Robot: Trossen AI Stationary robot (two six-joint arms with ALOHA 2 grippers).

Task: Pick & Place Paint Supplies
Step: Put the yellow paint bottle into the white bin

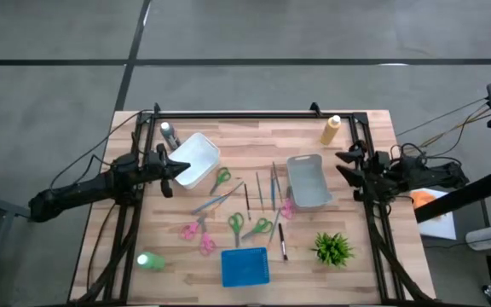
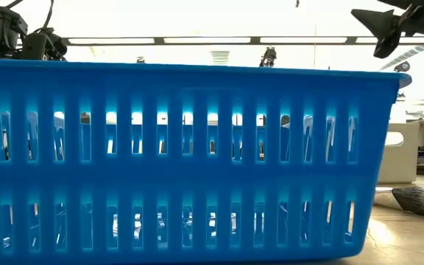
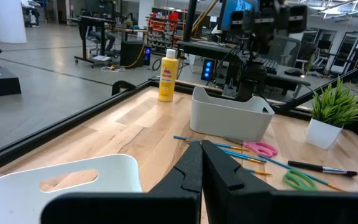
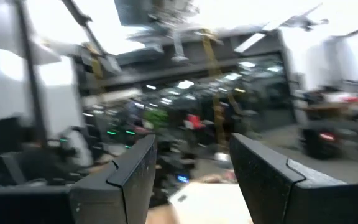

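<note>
Nothing picked yet. Left tool [image 1: 170, 175] pressed together, empty, by white bin [image 1: 196, 159]; right tool [image 1: 345, 165] spread, empty. Brushes [image 1: 262, 189] lie mid-worktop (3 bottles at edges). Next: reach a brush.

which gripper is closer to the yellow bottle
Right. The right gripper sits at the table's right edge, just below the yellow bottle. The left gripper is across the table, over the white bin.

Table centre is cluttered — scissors [image 1: 236, 223] and brushes [image 1: 273, 182] between white bin [image 1: 196, 159] and grey bin [image 1: 308, 180] — edges lie barer.
</note>
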